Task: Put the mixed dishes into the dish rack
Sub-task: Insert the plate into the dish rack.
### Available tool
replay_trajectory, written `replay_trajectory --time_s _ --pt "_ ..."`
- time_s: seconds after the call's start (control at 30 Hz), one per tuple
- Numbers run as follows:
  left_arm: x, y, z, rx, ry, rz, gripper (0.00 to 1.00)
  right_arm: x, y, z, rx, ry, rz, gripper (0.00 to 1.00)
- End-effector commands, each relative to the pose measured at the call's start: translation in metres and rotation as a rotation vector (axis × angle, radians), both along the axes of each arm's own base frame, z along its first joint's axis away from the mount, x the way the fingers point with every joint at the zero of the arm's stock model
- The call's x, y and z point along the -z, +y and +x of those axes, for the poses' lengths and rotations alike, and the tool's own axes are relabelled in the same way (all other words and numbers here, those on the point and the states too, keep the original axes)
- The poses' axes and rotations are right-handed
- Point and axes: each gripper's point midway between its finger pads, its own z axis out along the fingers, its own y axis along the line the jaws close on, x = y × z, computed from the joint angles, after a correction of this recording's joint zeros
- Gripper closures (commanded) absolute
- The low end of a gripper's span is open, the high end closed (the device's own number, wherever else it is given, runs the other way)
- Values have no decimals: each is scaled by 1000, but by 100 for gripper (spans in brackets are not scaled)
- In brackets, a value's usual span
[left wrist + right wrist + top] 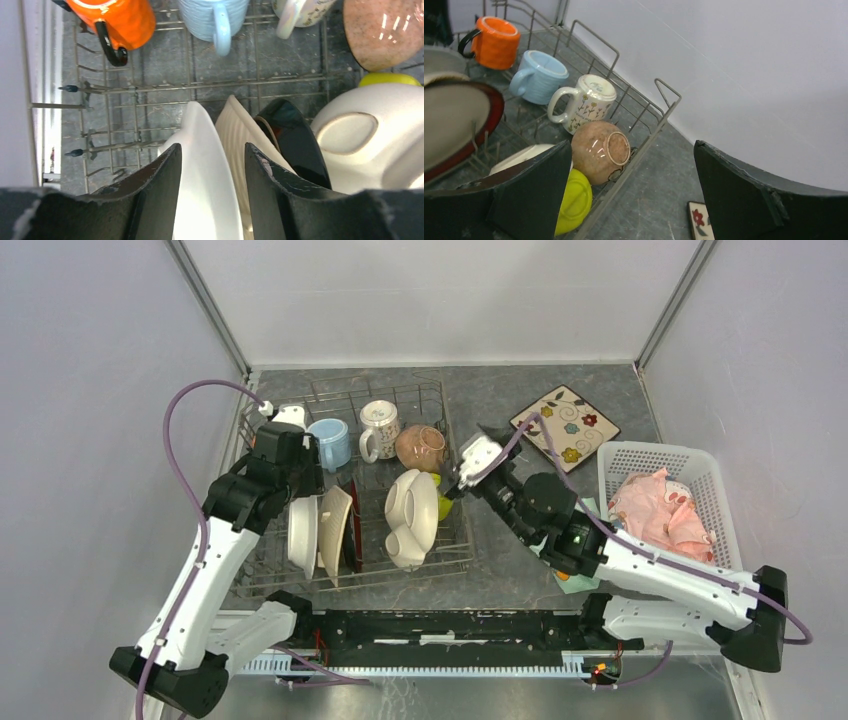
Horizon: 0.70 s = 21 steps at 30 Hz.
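The dish rack (350, 392) holds an orange mug (120, 17), a light-blue mug (330, 443), a patterned mug (380, 428), a tan bowl (420, 447) and a lime-green bowl (574, 200). On edge in its tines stand a white plate (205, 165), a woven tan plate (240, 135), a dark red-rimmed plate (295, 140) and the cream three-section plate (412, 515). My left gripper (212, 150) is open and straddles the white plate's rim, with a gap on each side. My right gripper (631, 145) is wide open and empty above the rack's right rail.
A floral square tile (566, 425) lies right of the rack. A white perforated basket (700, 465) holding a pink cloth (655, 510) stands at the far right. A teal cloth (570, 580) peeks out under my right arm. Walls enclose three sides.
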Motion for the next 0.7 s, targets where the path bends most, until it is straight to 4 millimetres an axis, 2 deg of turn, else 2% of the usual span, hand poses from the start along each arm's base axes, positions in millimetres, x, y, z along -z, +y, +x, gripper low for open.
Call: replay_trajectory --time_s 0.0,0.1,0.23,0.47,0.57,0.67 --pt "-10 -14 0 24 -3 -86 43 -13 -29 25 120 157 177 2" --pt "5 -11 -4 18 46 -67 43 -7 -44 44 147 202 220 2" --pt "20 -8 -12 2 86 -62 50 9 -59 64 201 258 235 5" --pt "22 -2 -15 -12 76 -43 63 40 -80 89 287 339 223 5" --pt "18 -1 -15 -14 62 -44 63 54 -92 101 328 377 224 6" --pt "4 -7 -11 5 20 -74 49 66 -108 113 373 382 177 5"
